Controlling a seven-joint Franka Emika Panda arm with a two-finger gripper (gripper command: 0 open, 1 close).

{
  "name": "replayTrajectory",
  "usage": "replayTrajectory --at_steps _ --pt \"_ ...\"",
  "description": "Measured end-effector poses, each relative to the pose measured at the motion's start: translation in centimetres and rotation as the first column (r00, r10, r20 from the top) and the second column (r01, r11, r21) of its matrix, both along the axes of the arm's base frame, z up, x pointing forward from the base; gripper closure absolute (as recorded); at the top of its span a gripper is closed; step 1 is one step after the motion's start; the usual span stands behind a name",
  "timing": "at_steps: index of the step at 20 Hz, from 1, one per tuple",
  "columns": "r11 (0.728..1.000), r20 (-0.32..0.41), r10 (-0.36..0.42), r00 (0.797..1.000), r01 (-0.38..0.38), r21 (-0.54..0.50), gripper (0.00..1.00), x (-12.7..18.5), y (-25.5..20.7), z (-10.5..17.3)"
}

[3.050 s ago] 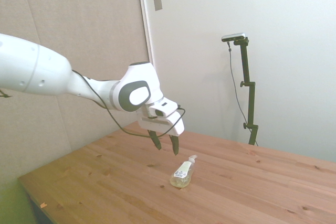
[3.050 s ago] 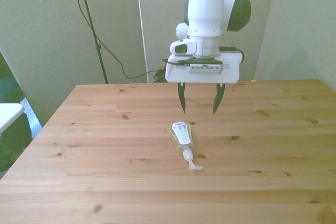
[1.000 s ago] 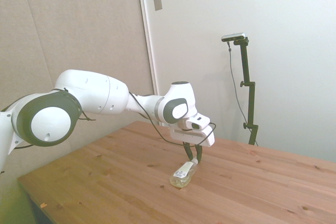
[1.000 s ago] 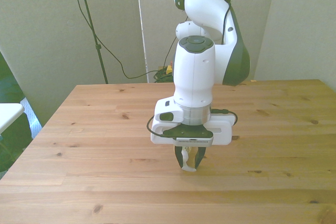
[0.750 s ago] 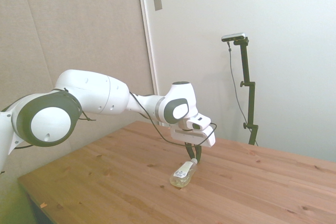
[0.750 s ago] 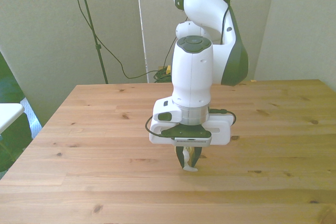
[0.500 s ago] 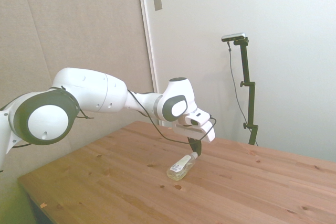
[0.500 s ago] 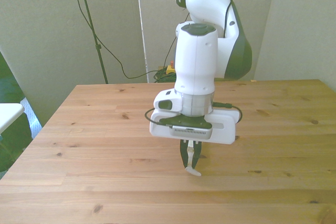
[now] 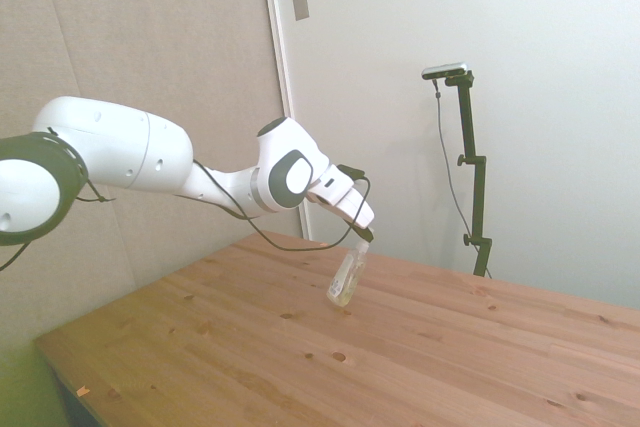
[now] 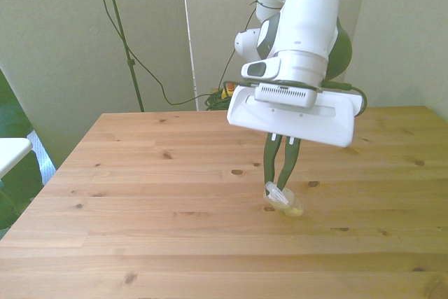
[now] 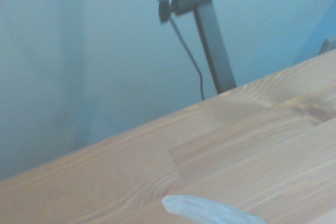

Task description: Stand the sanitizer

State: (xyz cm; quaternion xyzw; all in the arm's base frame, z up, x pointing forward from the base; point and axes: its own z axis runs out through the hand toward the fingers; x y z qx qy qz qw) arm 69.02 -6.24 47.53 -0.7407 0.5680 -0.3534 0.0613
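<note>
Your gripper point(image 9: 363, 237) point(image 10: 281, 185) is pinching the sanitizer point(image 9: 347, 278) point(image 10: 283, 201) at its white pump top, with the two dark fingers point(image 10: 270, 160) pressed close together on either side of the nozzle. In the side view, you are holding the bottle clear of the wooden table point(image 9: 420, 357) point(image 10: 140, 194), hanging below the fingertips and tilted, with its base lower and swung toward the arm's side. The yellowish liquid is sitting in the lower end of the bottle. In the front view, the bottle is showing just under the fingertips, near the middle of the table and a little toward the front view's right; from that angle you cannot tell whether its base is touching the wood. The white arm point(image 9: 130, 162) is reaching out over the table with the wrist angled steeply. In the wrist view, a pale blurred tip point(image 11: 205, 211) is showing against the wood grain, too soft to identify.
</note>
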Motion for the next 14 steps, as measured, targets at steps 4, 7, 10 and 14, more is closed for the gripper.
replayTrajectory --at_steps 4,7,10,14 --pt "0.992 0.137 -0.081 0.987 0.093 -0.083 1.0 -0.8 -0.1 0.9" --pt "0.978 0.219 -0.124 0.968 0.157 -0.14 1.0 -0.7 0.6 0.8" --pt "0.958 0.29 -0.153 0.945 0.214 -0.191 1.0 -0.6 2.2 -0.5" --pt "0.935 0.356 -0.173 0.918 0.267 -0.234 1.0 -2.0 4.5 -3.3"
